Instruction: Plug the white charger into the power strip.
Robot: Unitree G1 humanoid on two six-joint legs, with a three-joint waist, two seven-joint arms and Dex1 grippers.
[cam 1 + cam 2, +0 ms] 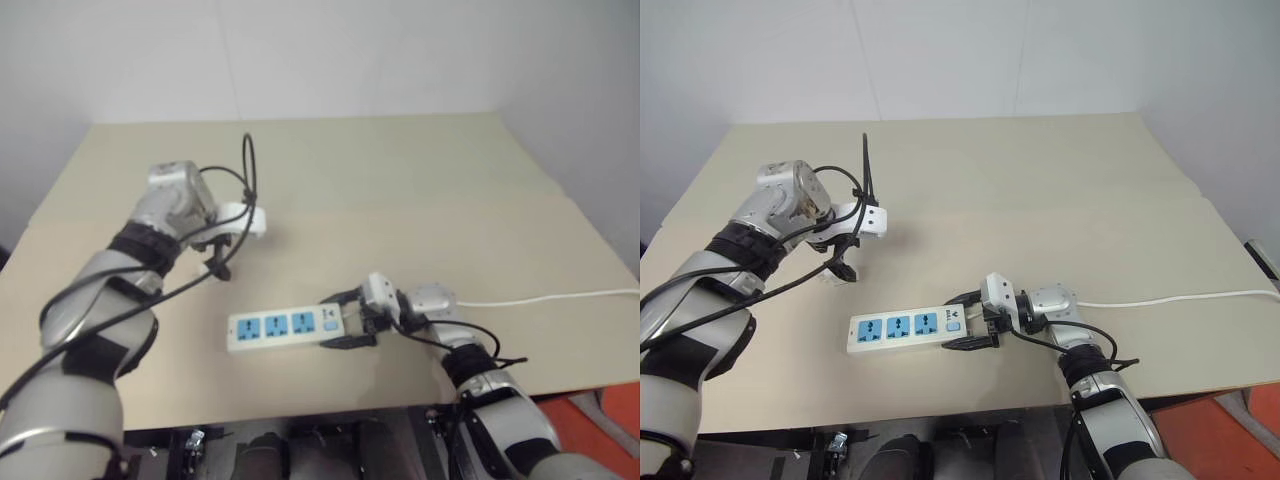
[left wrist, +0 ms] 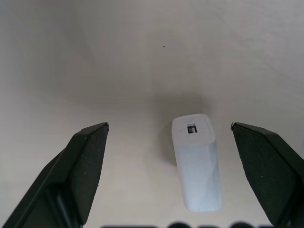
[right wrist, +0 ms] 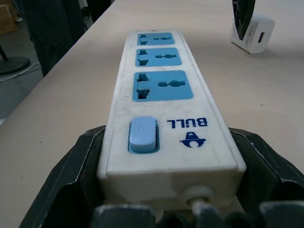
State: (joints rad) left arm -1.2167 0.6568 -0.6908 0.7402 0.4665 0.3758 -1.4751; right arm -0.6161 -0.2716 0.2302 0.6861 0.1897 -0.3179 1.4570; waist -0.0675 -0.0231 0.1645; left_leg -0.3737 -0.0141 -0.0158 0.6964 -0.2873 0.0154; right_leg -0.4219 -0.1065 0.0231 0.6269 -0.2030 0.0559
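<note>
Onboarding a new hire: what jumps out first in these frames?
The long flat white plastic power strip with three blue sockets, near the tan table's front edge, its switch end clamped in the right pincer. To its left, the left pincer points down, open, straddling the small white rounded plastic charger without touching it.

Soft, even indoor light falls on the pale desk [image 1: 400, 180], bright without glare. The white charger [image 2: 196, 161] casts a faint, diffuse shadow behind it, while the nearest black fingers [image 2: 83, 166] look slightly soft.
</note>
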